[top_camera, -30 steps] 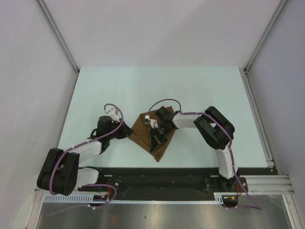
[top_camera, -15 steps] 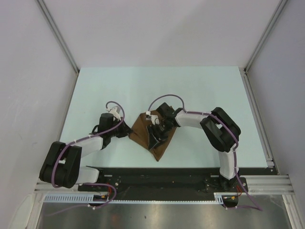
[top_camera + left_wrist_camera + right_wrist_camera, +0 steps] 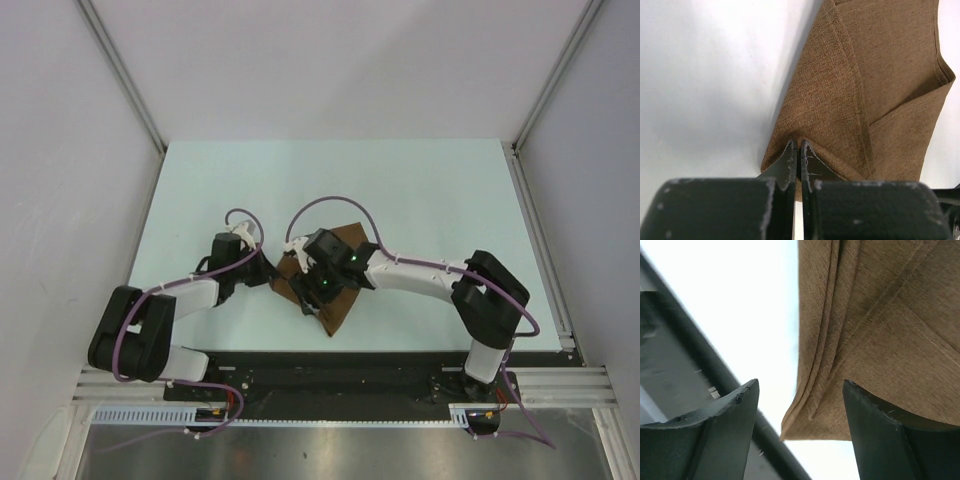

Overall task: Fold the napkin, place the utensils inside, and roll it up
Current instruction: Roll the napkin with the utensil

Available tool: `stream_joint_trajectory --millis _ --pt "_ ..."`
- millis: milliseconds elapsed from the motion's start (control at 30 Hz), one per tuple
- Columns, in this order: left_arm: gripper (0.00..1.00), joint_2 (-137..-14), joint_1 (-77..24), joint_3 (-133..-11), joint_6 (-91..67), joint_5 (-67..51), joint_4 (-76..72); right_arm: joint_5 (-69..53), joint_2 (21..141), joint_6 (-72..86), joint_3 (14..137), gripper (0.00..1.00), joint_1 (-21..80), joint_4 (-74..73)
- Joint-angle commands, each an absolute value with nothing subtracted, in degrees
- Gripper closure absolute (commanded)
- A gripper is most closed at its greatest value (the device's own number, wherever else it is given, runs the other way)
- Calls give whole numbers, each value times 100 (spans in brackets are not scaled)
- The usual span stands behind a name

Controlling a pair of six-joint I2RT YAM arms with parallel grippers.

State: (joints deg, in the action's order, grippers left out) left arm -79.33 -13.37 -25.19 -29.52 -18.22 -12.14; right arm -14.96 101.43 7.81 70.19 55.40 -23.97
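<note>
The dark-brown napkin [image 3: 349, 238] lies folded near the table's front middle, layered edges showing in the right wrist view [image 3: 880, 330]. My left gripper [image 3: 270, 277] is at its left corner; in the left wrist view the gripper [image 3: 799, 145] is shut, pinching the cloth [image 3: 875, 80] at its tips. My right gripper [image 3: 308, 296] hovers over the napkin's near-left part. In its own view the gripper [image 3: 801, 383] stands open, astride the near corner of the folded cloth without touching it. No utensils are in view.
The pale table [image 3: 400, 180] is bounded by a black rail [image 3: 330, 362] along its near edge, which passes close to the napkin's corner in the right wrist view [image 3: 695, 370]. White walls stand on three sides.
The left gripper has shut on the napkin's left corner. The right gripper has let go, opened wide and risen a little above the napkin.
</note>
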Motion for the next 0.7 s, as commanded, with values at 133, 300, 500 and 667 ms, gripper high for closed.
stream_joint_trajectory --millis 133,300,500,667 --pt "100 -8156 -1283 -2804 -2839 -1600 -1002 913 10063 606 6776 27 6468 -2347" --pt "100 -8226 -1266 -2830 -2830 -1626 -1011 1380 10309 650 6759 28 6767 -2469" --pt "100 -8253 -1239 -2856 -2830 -1635 -993 1371 10406 703 6750 55 6855 -2619" --pt "100 -8332 -1195 -2900 -2830 -1635 -976 1283 10319 729 6688 71 6855 -2786"
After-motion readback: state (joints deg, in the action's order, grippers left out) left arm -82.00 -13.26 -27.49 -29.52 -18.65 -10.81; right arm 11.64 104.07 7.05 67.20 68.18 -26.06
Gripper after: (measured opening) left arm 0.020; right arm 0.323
